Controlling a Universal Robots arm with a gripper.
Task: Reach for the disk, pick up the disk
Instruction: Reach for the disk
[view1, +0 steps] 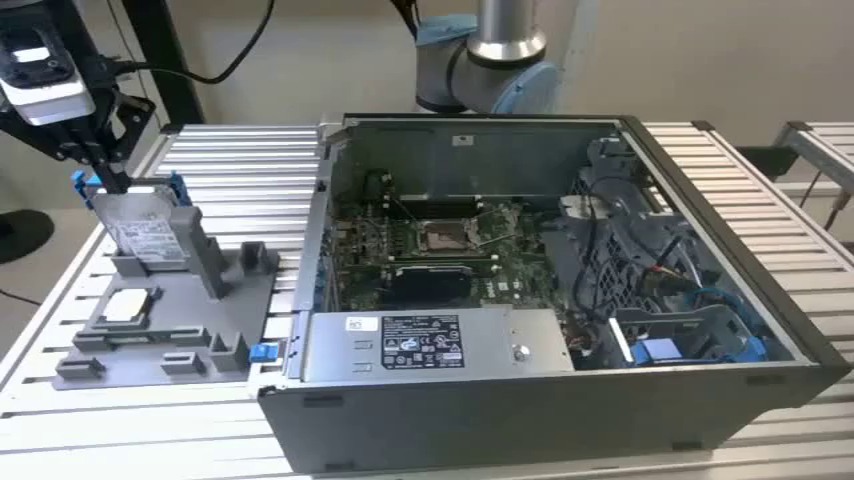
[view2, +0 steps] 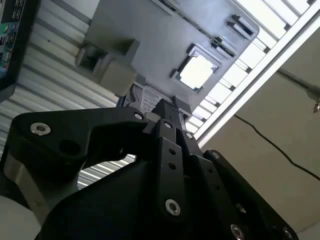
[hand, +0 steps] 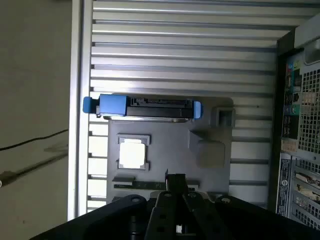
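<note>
The disk (view1: 144, 232) stands on edge in a slot of a grey fixture (view1: 187, 330) at the exterior view's left, its white label facing forward and a blue bracket along its edges. My gripper (view1: 115, 183) hangs just above the disk's top corner, fingers pointing down and shut with nothing between them. In the first wrist view the disk (hand: 155, 109) is seen edge-on from above, and the gripper (hand: 175, 181) sits apart from it over the fixture's base. The second wrist view shows the gripper (view2: 167, 107) with its black linkages drawn together.
A small square silver chip (view1: 127, 305) lies in a pocket of the fixture in front of the disk. An open computer case (view1: 534, 410) with a labelled power supply box (view1: 414, 345) stands close beside the fixture on the slatted metal table (view1: 240, 150).
</note>
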